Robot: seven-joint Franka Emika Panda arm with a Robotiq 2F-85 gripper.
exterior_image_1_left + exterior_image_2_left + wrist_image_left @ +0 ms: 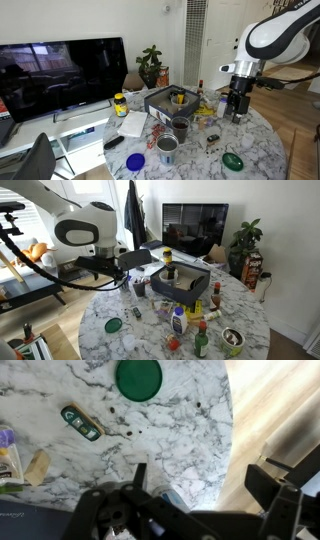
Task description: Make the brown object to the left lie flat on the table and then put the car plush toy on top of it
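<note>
The car plush toy is small and dark green and lies on the marble table in the wrist view; it also shows in an exterior view. A small tan-brown block stands at the left edge of the wrist view, below the car and apart from it. My gripper is open and empty. It hovers over the table's edge, right of both objects in one exterior view and left of them in the other. A small pale blue-white thing shows under the gripper body; I cannot tell what it is.
A green round lid lies near the table edge. A dark tray with items, a cup, bottles and a blue lid crowd the table. A TV and a plant stand behind it. Wood floor lies beyond the edge.
</note>
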